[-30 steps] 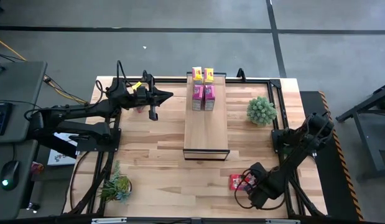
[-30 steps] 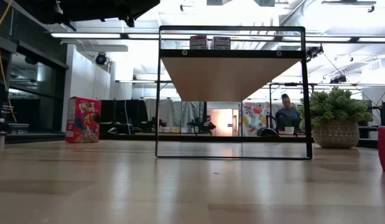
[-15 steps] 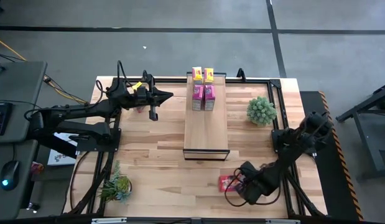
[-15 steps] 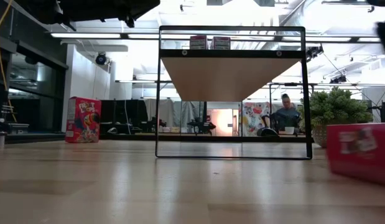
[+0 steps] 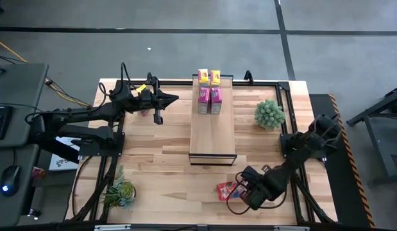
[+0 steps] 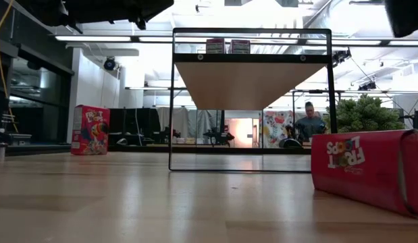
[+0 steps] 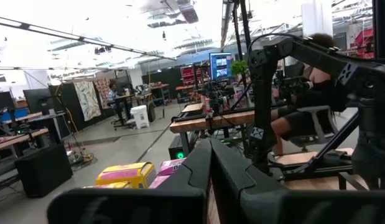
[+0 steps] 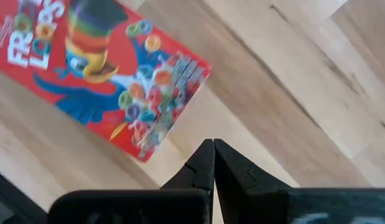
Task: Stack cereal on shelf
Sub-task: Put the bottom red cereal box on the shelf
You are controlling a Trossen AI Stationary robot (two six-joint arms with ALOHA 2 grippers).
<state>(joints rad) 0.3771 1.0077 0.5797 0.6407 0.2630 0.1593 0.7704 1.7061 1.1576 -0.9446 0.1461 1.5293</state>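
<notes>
A red cereal box [image 5: 226,190] lies flat on the butcher-block table [image 5: 160,160] near its front edge, just beside the right gripper [image 5: 245,187], whose fingers are pressed together and hold nothing. In the right wrist view the closed fingertips sit just off the box's edge, its printed face turned up.

Four boxes already stand on the raised shelf [image 5: 212,131] at its far end: two yellow boxes [image 5: 209,77] at the back and two pink boxes [image 5: 210,101] just in front of them. A second red box [image 6: 90,129] stands upright on the table at the far left, mostly hidden in the high view behind the left gripper [image 5: 158,117], which hangs above that spot with its fingers shut and empty.

The box looks like thin cardboard: light, stiff along its edges, likely to dent if squeezed hard across its broad face, and glossy enough to slide on the wood. Lying flat, it probably offers little to grasp from above; the narrow sides look the better hold, with the fingers opened first and set across its width.

The front half of the shelf is bare. A round green plant [image 5: 269,114] sits right of the shelf, well to the right of the line from box to board, and a spikier plant [image 5: 120,192] stands at the front left corner, well apart. The shelf's dark frame [image 6: 250,100] rises high above the table, so the box would need lifting over its edge.
</notes>
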